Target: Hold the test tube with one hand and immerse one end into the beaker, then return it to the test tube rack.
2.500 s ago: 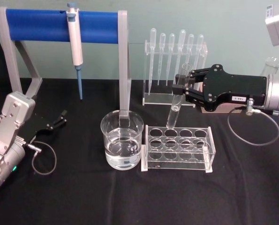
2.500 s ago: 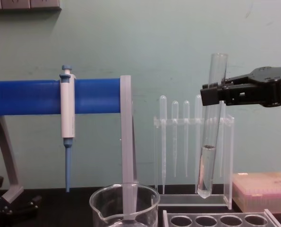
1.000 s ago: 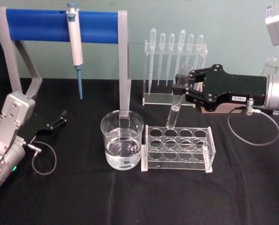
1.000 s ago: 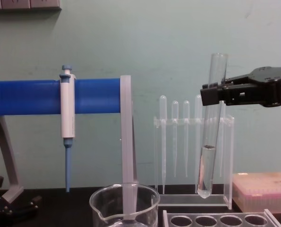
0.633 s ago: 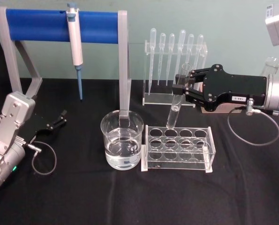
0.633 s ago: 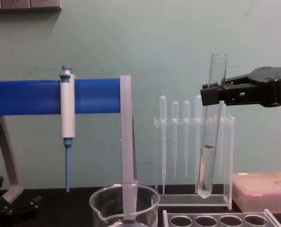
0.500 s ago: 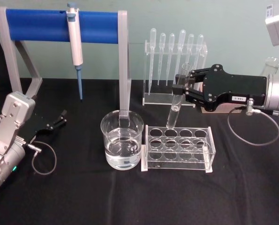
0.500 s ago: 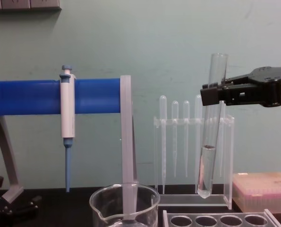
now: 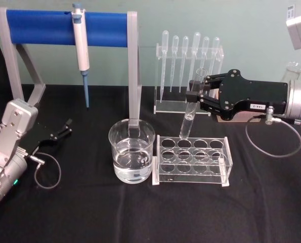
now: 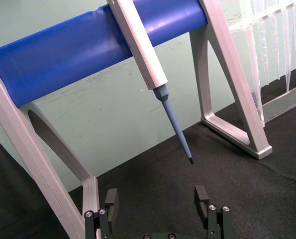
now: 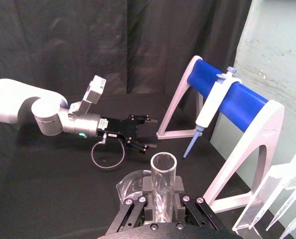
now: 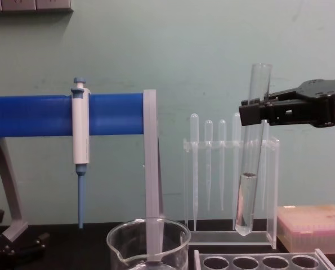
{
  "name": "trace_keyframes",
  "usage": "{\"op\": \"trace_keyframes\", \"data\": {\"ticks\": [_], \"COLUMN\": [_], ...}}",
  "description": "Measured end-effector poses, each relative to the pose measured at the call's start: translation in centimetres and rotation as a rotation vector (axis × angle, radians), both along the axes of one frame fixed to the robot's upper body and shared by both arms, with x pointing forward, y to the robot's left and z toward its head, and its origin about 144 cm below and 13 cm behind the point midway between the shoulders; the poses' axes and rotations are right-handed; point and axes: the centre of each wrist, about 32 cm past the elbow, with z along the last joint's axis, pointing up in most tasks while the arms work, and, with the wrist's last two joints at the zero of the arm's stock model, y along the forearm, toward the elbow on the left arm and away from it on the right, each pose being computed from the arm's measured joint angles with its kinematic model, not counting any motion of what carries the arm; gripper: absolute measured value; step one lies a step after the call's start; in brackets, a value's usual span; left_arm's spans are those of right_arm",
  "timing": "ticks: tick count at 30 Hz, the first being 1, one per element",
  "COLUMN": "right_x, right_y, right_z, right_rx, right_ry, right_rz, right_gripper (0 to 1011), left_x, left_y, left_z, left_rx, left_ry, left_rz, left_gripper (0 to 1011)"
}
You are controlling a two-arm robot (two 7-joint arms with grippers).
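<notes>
The right gripper (image 9: 195, 96) pinched the test tube (image 9: 186, 121) near its rim between its fingers, nearly upright; its round bottom hung just above the rack (image 9: 190, 179), beside the beaker (image 9: 116, 152), likely to clear both. The left gripper (image 9: 65, 127) lay idle on the tabletop (image 9: 89, 212), fingers spread.

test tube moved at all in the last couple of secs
No. The test tube, held in the right gripper, keeps its place against the pipette rack behind it in the chest view.
</notes>
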Motion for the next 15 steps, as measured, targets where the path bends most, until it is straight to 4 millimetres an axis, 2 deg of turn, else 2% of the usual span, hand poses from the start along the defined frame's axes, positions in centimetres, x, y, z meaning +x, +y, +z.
{"op": "trace_keyframes", "data": {"ticks": [15], "right_x": [0.0], "right_y": [0.0], "right_z": [0.0], "right_rx": [0.0], "right_ry": [0.0], "right_rz": [0.0], "right_gripper": [236], "left_x": [0.0], "left_y": [0.0], "left_z": [0.0], "left_rx": [0.0], "left_ry": [0.0], "left_rz": [0.0], "left_gripper": [1000]}}
